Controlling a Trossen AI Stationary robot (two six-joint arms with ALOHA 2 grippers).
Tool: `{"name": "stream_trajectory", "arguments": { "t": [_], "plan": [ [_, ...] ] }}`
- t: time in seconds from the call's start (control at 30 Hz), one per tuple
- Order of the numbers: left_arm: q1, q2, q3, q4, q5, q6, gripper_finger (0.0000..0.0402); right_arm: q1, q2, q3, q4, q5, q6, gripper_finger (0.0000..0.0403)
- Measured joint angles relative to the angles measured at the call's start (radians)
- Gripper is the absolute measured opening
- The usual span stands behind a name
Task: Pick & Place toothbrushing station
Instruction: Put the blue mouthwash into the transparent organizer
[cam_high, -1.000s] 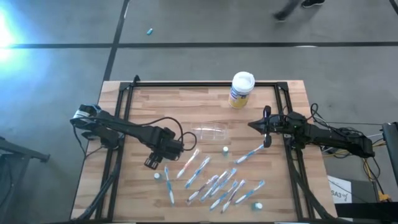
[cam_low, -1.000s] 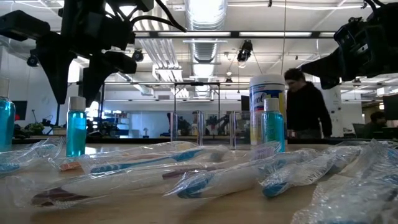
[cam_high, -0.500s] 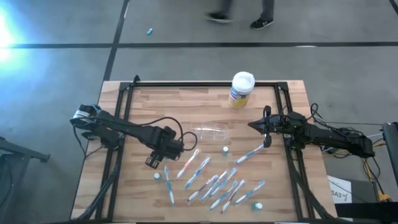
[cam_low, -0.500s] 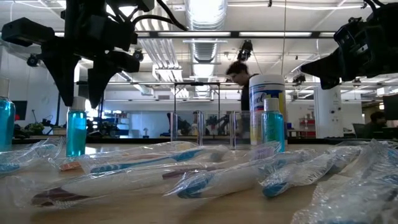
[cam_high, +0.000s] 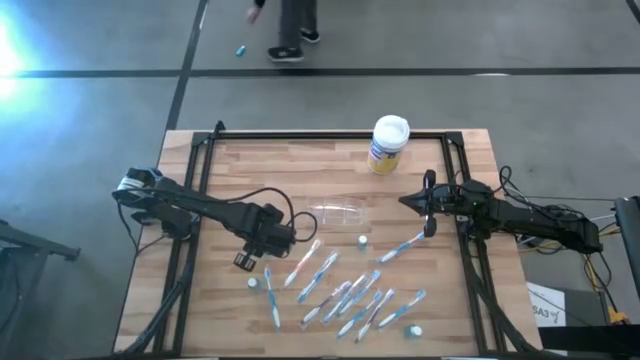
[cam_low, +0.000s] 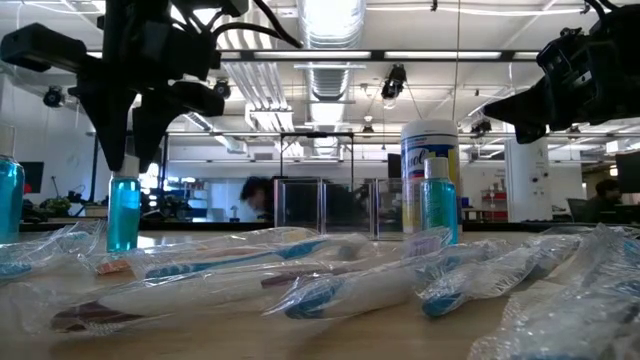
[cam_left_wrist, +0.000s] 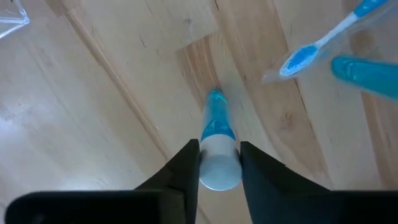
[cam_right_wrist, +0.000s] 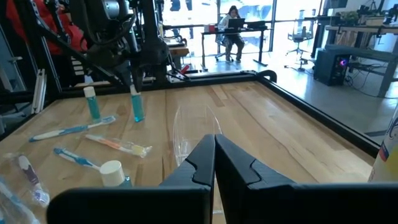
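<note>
My left gripper (cam_high: 246, 261) stands over a small blue tube (cam_low: 123, 212) with a white cap (cam_left_wrist: 219, 164) that stands upright on the table, and is part open around its cap. A second blue tube (cam_high: 253, 284) stands just nearer, and a third (cam_high: 362, 242) stands mid-table. The clear plastic holder (cam_high: 338, 212) rests on the wood mid-table. Several wrapped toothbrushes (cam_high: 345, 292) lie flat near the front. My right gripper (cam_high: 405, 200) is shut and empty, held above the table right of the holder. My left gripper has the tube's white cap (cam_left_wrist: 219, 164) between its two fingers (cam_left_wrist: 186, 168), one on each side. The fingers come from above, pointing down. The tube stands upright with its base on the table.
A white-lidded canister (cam_high: 389, 145) with a yellow-blue label stands at the far edge. Another tube (cam_high: 412, 330) stands near the front right. A black frame (cam_high: 330, 135) runs around the table. A person walks on the floor beyond the table.
My left gripper has stayed over the tube, and its fingers have closed in on the white cap, which now sits between them. The tube has stayed upright in place.
</note>
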Motion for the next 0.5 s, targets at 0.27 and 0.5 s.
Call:
{"name": "stream_trajectory", "arguments": {
  "t": [0.27,0.5],
  "plan": [
    [0.0,-0.001,0.021,-0.026,-0.007,0.015,0.0093,0.0,0.0,0.0,0.0,0.0,0.0,0.0008],
    [0.013,-0.003,0.187,-0.1,-0.01,0.009,0.0093,0.0,0.0,0.0,0.001,0.0,0.0,0.0008]
  ]
}}
